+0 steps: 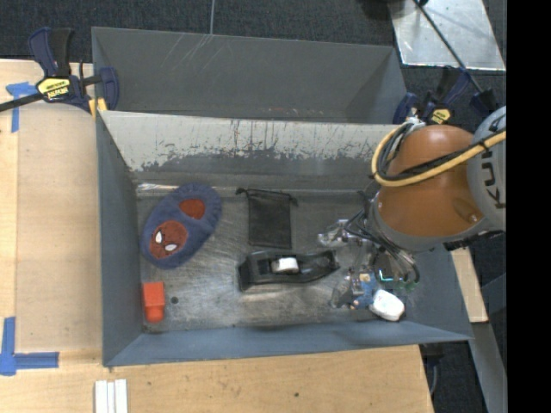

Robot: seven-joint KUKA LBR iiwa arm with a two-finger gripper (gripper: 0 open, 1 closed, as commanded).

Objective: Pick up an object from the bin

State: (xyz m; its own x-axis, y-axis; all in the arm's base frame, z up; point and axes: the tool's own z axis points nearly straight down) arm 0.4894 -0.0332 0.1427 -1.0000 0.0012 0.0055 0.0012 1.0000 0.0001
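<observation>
Grey sheet-metal bin (258,157), its walls sloping to a scuffed floor, holds a few loose things. Low at the right end the gripper (344,265) hangs under the orange wrist cover (426,188). Its jaws look spread, one toward the back wall and one toward the front. The right tip of a black handle-shaped tool (284,268) with a white patch reaches close to the gap between them. A small white lump (389,305) sits just beside the front jaw. Farther left lie a black pouch (269,218), a blue slipper (176,222) and an orange block (153,301). For a sound grip, the jaws should probably centre over the tool's narrow end, sink fully before closing, and stay clear of the lump.
</observation>
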